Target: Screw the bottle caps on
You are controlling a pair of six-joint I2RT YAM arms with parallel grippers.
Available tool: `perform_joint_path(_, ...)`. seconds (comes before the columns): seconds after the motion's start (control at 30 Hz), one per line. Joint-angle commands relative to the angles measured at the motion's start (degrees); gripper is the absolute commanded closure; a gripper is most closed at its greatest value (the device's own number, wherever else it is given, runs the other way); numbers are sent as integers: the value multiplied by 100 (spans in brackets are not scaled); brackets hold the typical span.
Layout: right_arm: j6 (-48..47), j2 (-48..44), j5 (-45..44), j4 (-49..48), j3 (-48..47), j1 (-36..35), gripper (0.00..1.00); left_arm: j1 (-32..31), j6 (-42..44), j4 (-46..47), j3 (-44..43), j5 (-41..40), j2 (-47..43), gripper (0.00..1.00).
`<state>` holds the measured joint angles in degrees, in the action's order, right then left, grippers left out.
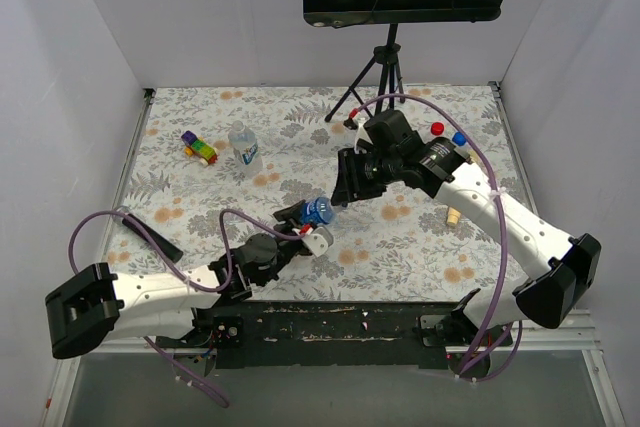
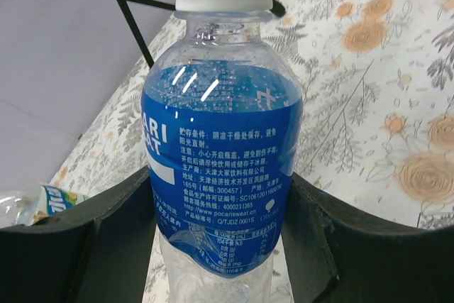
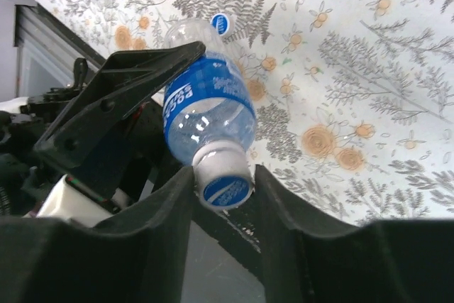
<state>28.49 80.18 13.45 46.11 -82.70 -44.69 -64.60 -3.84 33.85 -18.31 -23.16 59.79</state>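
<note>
**Cap between open jaws, bottle braced: light, squashy, slick**

The right gripper (image 3: 223, 193) has its jaws open around the cap (image 3: 225, 188) of the bottle (image 3: 209, 104). One finger sits on each side of the cap's skirt, touching or v. nearly so. The left gripper (image 2: 220, 239) has its jaws clamped on the bottle's lower body, across the blue label, spread only as wide as the bottle. The bottle hangs off the table (image 1: 420, 247) btwn the two arms, near the front middle, tilted w/ its neck toward the right gripper.

Handling, as a judgement:
- **Bottle weight:** it looks near empty, w/ only droplets inside, so it should be light.
- **Bottle wall:** thin clear plastic, soft. Below the label it looks crumpled in the left wrist view. A hard squeeze would prob. dent it.
- **Slip risk:** the glossy label is likely slippery, so the body could spin under torque.
- **Where to hold the body:** mid-label, where it is held now, firm but not crushing.
- **Cap:** small, stiff, easy to fumble. Best taken by the skirt, square to the neck, else the threads may cross.
- **Threads:** can't tell whether they have caught.

Further out, a second bottle (image 1: 244, 150) stands upright at far left, near a toy block (image 1: 199, 147). A red cap (image 1: 437, 128) and a blue cap (image 1: 459, 137) lie toward the far-right corner, well apart from the held bottle. A tan stick (image 1: 452, 214) lies beside the right arm.
</note>
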Motion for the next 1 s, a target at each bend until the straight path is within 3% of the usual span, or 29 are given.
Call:
perform_joint_path(0.0,-184,-64,-308,-173,-430,-58,46,-88,-257,519,-568,109,50,59)
perform_joint_path(0.1,-764,-47,-256,169,-1115,-31,34,87,-713,89,-753,758,33,60)
perform_joint_path(0.23,-1555,-38,-238,706,-2100,13,25,780,-1425,-579,-1087,1943,59,60)
perform_joint_path(0.37,-2083,-353,-194,751,-2322,30,12,1343,-1874,-941,-1342,3210,121,60)
perform_joint_path(0.5,-3162,-863,226,443,-1900,48,12,1678,-2086,-1257,-1500,4431,121,59)
perform_joint_path(0.73,-5238,-1294,1862,645,-1250,48,19,2188,-2455,-1679,-1896,6444,287,58)
perform_joint_path(0.97,-6021,-1330,2126,900,-977,56,21,2294,-2604,-1759,-2028,7290,340,58)
